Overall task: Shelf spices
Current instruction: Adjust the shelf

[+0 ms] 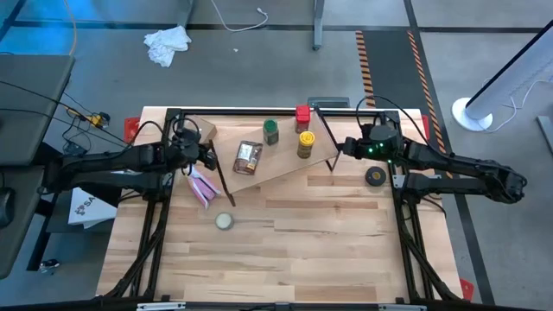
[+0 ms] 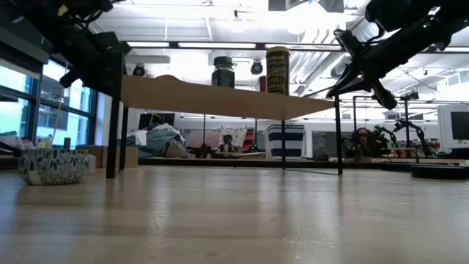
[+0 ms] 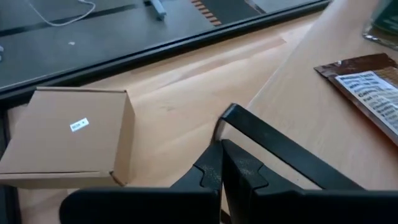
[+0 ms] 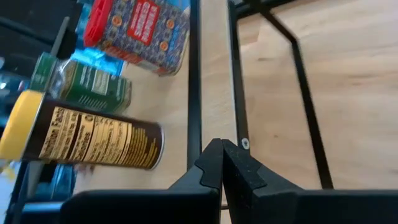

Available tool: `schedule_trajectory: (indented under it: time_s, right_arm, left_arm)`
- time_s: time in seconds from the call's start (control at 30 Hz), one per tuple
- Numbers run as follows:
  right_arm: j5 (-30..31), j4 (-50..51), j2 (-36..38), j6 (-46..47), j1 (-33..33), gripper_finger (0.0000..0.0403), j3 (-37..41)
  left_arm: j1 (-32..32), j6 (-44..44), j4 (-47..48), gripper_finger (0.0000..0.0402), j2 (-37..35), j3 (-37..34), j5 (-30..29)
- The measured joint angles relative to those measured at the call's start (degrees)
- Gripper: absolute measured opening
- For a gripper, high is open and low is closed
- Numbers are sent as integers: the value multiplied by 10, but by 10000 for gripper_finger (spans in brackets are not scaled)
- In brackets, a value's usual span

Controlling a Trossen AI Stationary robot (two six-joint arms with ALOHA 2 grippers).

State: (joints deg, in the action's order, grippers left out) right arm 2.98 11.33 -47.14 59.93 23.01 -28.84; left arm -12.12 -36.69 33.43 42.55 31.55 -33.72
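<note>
Both grippers, left [image 1: 210,156] and right [image 1: 341,149], pinch opposite ends of the light wooden black-legged shelf [image 1: 285,164], standing askew at twelve o'clock on the table. Its spices [image 1: 305,144] look light, slippery, liable to slide; grasp the rigid frame.

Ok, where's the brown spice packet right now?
In the high view the brown packet lies flat on the shelf, toward its left part, left of the yellow-lidded jar and below-left of the green-lidded jar.

Grey floor [image 1: 259,52], bright ceiling lights [image 2: 220,45]
</note>
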Motion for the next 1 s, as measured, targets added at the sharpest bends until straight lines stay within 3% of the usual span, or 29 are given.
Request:
schedule_trajectory:
  time_s: [0.33, 0.83, 1.0]
  right_arm:
    - [10, 28, 21, 43, -96, 0, 1]
    - [102, 97, 57, 138, -252, 0, 1]
    - [122, 117, 74, 138, -271, 0, 1]
  left_arm:
    - [-35, 35, -86, 0, 59, 0, -7]
    - [-44, 24, -173, 0, 107, 0, 47]
    - [-43, 63, -161, 0, 92, 3, 58]
